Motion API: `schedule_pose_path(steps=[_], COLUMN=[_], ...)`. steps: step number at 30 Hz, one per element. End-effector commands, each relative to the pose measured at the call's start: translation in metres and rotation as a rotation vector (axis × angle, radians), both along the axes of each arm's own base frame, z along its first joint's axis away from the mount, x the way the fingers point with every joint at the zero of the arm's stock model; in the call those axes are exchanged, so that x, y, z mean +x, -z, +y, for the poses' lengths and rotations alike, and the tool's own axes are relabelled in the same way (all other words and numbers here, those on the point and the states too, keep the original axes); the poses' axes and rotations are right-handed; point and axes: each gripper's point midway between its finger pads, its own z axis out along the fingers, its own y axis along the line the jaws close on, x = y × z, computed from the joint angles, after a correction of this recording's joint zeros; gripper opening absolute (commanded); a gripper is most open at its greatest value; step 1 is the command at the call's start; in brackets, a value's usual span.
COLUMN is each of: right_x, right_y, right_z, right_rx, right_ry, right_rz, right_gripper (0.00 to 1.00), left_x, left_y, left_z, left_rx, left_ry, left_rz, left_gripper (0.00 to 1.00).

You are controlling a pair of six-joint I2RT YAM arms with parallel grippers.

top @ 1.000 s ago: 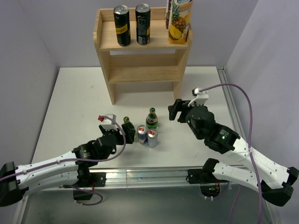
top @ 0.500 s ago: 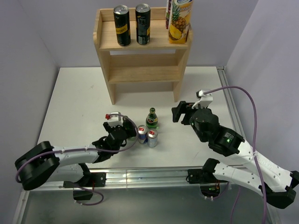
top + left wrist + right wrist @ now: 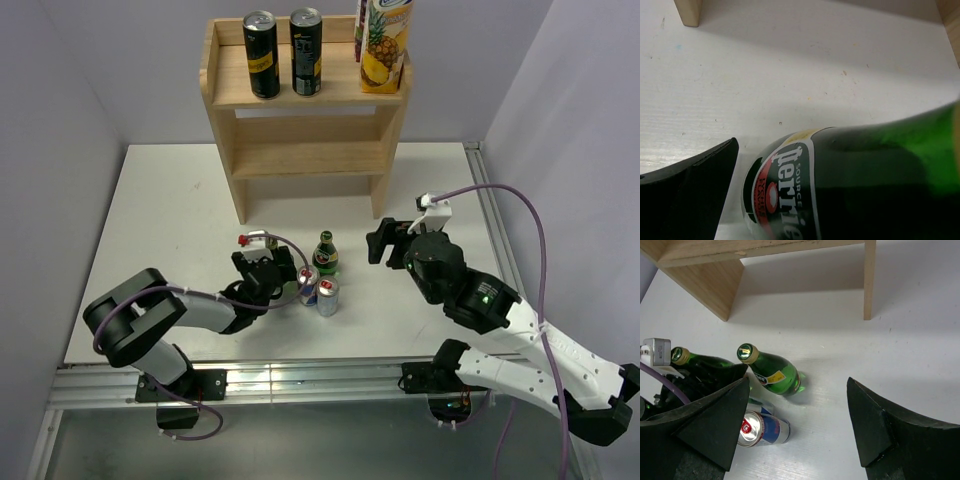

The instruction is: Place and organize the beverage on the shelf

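The wooden shelf point(image 3: 300, 155) stands at the back, with two black cans point(image 3: 262, 55) point(image 3: 306, 52) on its top tier. On the table in front stand a green bottle point(image 3: 324, 255) and two blue-and-silver cans point(image 3: 308, 285) point(image 3: 327, 295). My left gripper point(image 3: 272, 268) is open around the second green bottle point(image 3: 850, 185), which fills the left wrist view. One finger point(image 3: 690, 190) shows beside the bottle and the other is hidden. My right gripper point(image 3: 385, 240) is open and empty, above the table to the right of the drinks. The free bottle point(image 3: 772, 374) and one can point(image 3: 762, 427) show in its view.
A pineapple juice carton point(image 3: 385, 45) stands on the right of the shelf's top tier. The shelf's lower tier point(image 3: 305, 160) holds nothing that I can see. A metal rail point(image 3: 490, 210) runs along the table's right edge. The shelf's legs point(image 3: 869, 280) stand just behind the drinks.
My left arm has reached forward and down, bringing its gripper from beside the nearer green bottle to around it. My right gripper has shifted slightly to the right.
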Motion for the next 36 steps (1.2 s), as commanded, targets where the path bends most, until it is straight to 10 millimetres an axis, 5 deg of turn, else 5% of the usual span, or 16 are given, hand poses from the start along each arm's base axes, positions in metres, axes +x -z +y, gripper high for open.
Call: schedule_pose_path(steps=[1,8,12,14,16,22,36], right_x=[0.002,0.002,0.001,0.001,0.001,0.001,0.003], right_y=[-0.001,0.001,0.005,0.008,0.009,0.007,0.012], right_z=[0.005,0.007,0.009,0.011,0.012,0.013,0.02], right_rx=[0.017,0.02,0.035,0.037,0.043,0.056,0.069], right_ry=[-0.007,-0.017,-0.023,-0.029,-0.028,-0.033,-0.044], right_rz=[-0.005,-0.01,-0.007,-0.001,0.001,-0.007,-0.006], right_gripper=[0.85,0.85,0.84,0.84,0.84,0.84,0.84], left_x=[0.009,0.009,0.007,0.007,0.006,0.004,0.011], left_y=[-0.002,0.01,0.01,0.008,0.007,-0.015,-0.121], left_z=[-0.004,0.005,0.015,0.022,0.027,0.029,0.017], left_rx=[0.009,0.042,0.058,0.066,0.071,0.091,0.022], left_ry=[-0.018,-0.063,-0.096,-0.123,-0.146,-0.158,-0.112], left_rz=[-0.024,-0.011,-0.014,-0.019,-0.021,-0.031,-0.165], left_gripper=[0.95,0.67,0.3,0.25,0.01,0.0,0.0])
